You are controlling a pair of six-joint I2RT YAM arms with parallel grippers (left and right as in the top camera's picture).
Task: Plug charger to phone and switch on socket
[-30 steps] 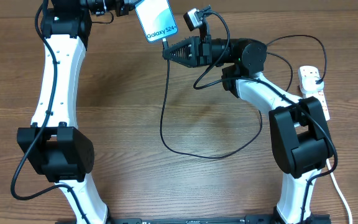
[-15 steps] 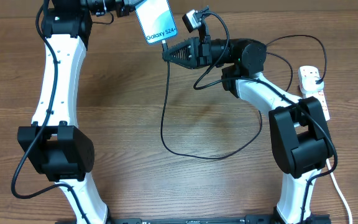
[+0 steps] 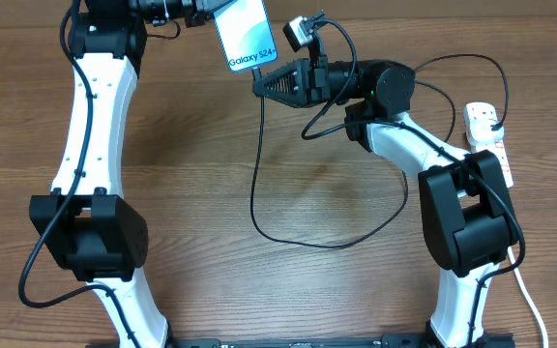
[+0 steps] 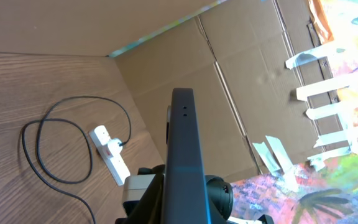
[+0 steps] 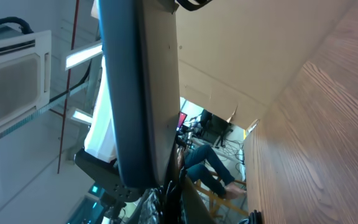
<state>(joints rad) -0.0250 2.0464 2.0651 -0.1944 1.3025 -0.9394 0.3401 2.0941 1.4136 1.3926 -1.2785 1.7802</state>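
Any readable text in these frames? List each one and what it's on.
"Galaxy S24+": on the screen of the phone, overhead view.
Power strip: any markings are too small to read.
Left wrist and right wrist views: no legible text.

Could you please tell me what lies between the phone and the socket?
In the overhead view, the right gripper and the right arm sit between the phone and the socket, with the charger looping on the table below them.

The far edge crops the phone (image 3: 245,34) and left hand (image 3: 201,10); whether the charger (image 3: 255,155) tip is seated is too small to tell.
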